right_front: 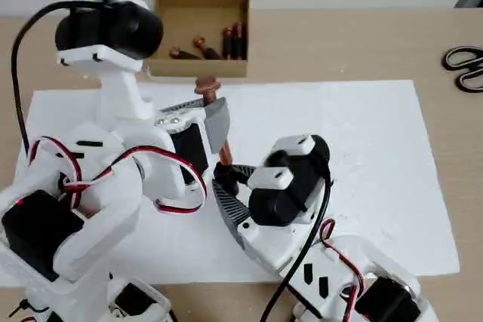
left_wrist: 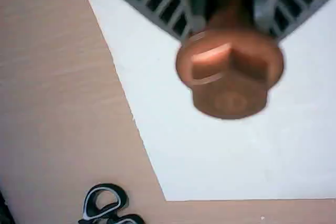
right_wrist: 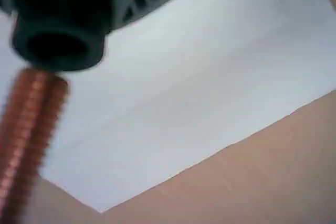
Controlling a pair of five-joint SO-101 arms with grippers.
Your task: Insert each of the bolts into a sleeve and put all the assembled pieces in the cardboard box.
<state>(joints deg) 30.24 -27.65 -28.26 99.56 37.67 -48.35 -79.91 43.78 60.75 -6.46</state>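
hidden: tip of bolt (left_wrist: 229,77) meets the sleeve (right_wrist: 58,43); can't tell if it's inside
left gripper (left_wrist: 229,11): pinching bolt shank just under the head, head past the fingertips
right gripper (right_front: 226,178): closed around sleeve, bolt threads running out beside it
cardboard box (right_front: 200,69): well beyond both grippers, assembled pieces (right_front: 219,44) inside

Overhead view; both wrist views close on bolt (left_wrist: 229,74).

The scissors (right_front: 464,68) at the far right were cut off by the high view's edge, and the pieces (right_front: 219,43) in the cardboard box (right_front: 202,69) were too small to count. The left gripper (right_front: 214,115) hid the middle of the bolt (right_front: 206,85), and the sleeve (right_wrist: 58,45) showed blurred up close.
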